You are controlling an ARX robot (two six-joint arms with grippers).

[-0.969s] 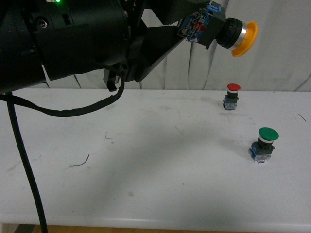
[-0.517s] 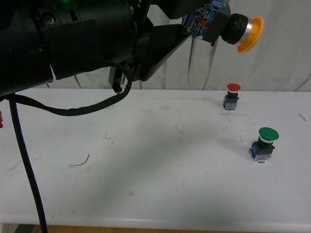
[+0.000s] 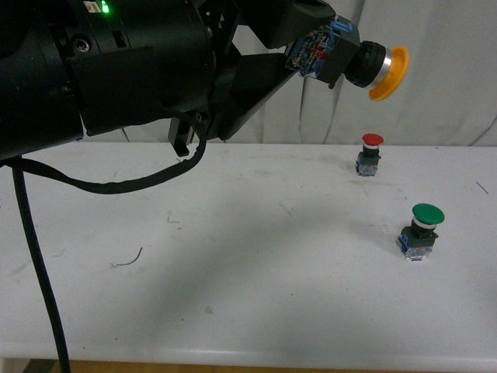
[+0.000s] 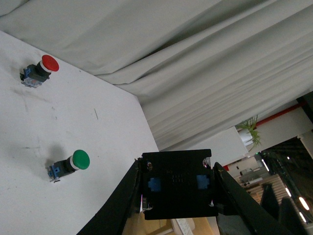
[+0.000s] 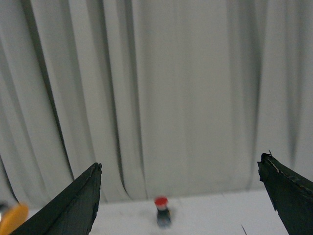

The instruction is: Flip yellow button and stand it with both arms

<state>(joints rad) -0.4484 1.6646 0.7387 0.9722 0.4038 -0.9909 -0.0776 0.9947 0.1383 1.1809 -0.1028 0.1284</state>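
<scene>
My left gripper (image 3: 311,47) is shut on the yellow button (image 3: 365,62) and holds it high above the table, lying sideways with its yellow-orange cap pointing right. In the left wrist view the button's dark base (image 4: 178,183) with two blue spots fills the gap between the jaws. My right gripper (image 5: 181,196) is open and empty, raised and facing the curtain. A sliver of the yellow cap (image 5: 11,218) shows at the edge of the right wrist view. The right arm does not show in the front view.
A red-capped button (image 3: 371,153) stands at the back right of the white table (image 3: 233,256). A larger green-capped button (image 3: 423,230) stands nearer, to the right. A black cable (image 3: 124,184) hangs from the left arm. A grey curtain (image 3: 450,70) hangs behind.
My left gripper with the yellow button has shifted slightly left and down after moving right and up. The red and green buttons have not moved.
</scene>
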